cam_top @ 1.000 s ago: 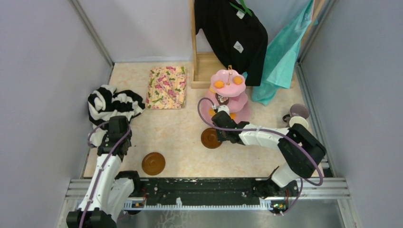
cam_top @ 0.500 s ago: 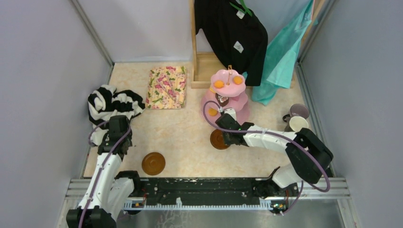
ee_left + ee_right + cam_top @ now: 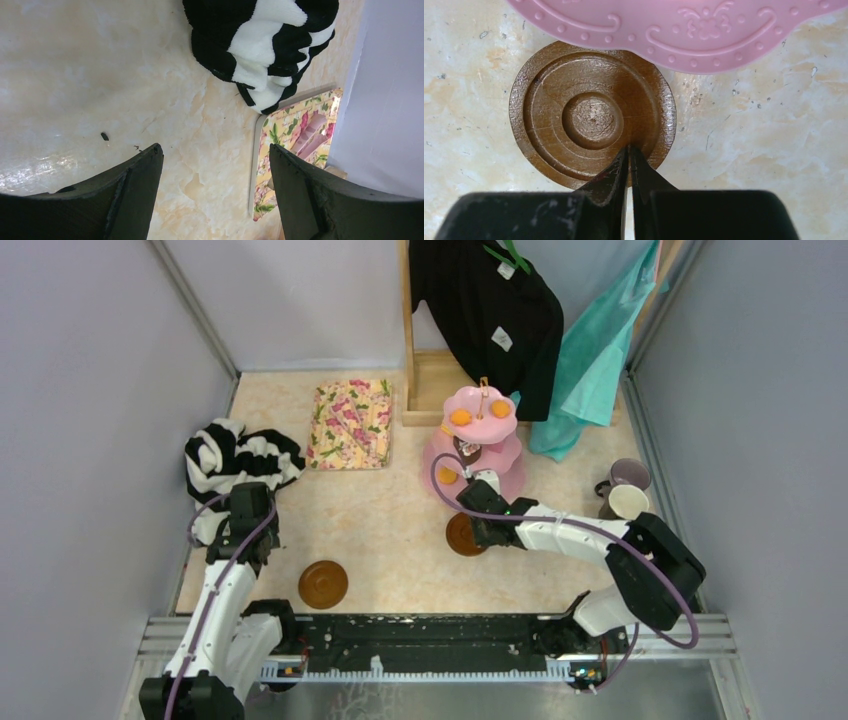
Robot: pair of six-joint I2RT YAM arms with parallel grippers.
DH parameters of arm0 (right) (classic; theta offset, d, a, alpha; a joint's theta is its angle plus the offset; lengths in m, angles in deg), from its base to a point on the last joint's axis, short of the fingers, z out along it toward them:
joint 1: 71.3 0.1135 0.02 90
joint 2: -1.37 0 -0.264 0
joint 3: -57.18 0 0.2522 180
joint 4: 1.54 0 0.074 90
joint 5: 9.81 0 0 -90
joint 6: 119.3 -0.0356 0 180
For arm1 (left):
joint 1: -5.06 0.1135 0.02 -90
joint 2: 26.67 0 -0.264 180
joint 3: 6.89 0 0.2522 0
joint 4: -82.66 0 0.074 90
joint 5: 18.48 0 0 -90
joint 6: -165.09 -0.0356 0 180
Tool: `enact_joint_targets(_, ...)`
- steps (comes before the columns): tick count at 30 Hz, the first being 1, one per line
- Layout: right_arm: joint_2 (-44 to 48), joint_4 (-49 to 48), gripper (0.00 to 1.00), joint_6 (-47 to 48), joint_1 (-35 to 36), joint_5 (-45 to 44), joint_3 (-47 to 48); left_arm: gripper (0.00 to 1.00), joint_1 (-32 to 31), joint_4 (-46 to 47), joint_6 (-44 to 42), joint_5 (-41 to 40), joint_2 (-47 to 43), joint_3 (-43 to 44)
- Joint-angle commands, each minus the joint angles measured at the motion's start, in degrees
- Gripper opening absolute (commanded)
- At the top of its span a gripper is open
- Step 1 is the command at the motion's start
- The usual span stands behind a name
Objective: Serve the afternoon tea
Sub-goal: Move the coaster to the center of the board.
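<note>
Beside pink cake stand (image 3: 480,430), right gripper (image 3: 629,149) together, seemingly on brown saucer (image 3: 591,120); left gripper (image 3: 215,150) apart; garment tags (image 3: 502,338) illegible.

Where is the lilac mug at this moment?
In the top view, the lilac mug sits far right, just behind the cream mug, right of the pink three-tier cake stand.
</note>
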Motion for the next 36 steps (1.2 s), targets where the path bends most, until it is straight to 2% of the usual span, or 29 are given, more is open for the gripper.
enact_joint_targets(1,0.8,1.6,0.06,-0.9,2.4,3.2,-1.2,0.83,0.3,0.9,-0.7,0.6,0.2,1.7)
enact_joint_targets(6,-0.6,1.4,0.06,-3.7,7.0,2.6,-0.6,0.83,0.3,1.1,-0.4,1.3,0.8,1.8)
enact_joint_targets(18,0.2,2.5,0.06,-7.2,10.9,3.5,-1.1,0.83,0.3,1.1,-0.7,1.3,0.9,2.0)
enact_joint_targets(25,0.3,4.5,0.06,-7.1,12.3,-1.0,1.2,0.83,0.3,1.2,-0.8,1.4,1.3,2.0)
enact_joint_targets(30,0.5,4.4,0.19,-2.1,12.3,-7.2,6.2,0.86,0.3,2.6,-1.6,1.3,1.1,1.9)
enact_joint_targets(31,0.6,3.7,0.23,-0.7,12.3,-7.9,7.2,0.87,0.3,3.0,-1.8,1.3,1.1,1.8)
enact_joint_targets(32,0.7,3.0,0.34,0.9,12.3,-8.6,8.2,0.88,0.3,3.6,-2.3,1.3,1.1,1.7)
enact_joint_targets(36,0.4,0.6,0.38,6.7,12.3,-9.7,12.6,0.89,0.3,5.6,-3.8,0.9,1.1,1.4)
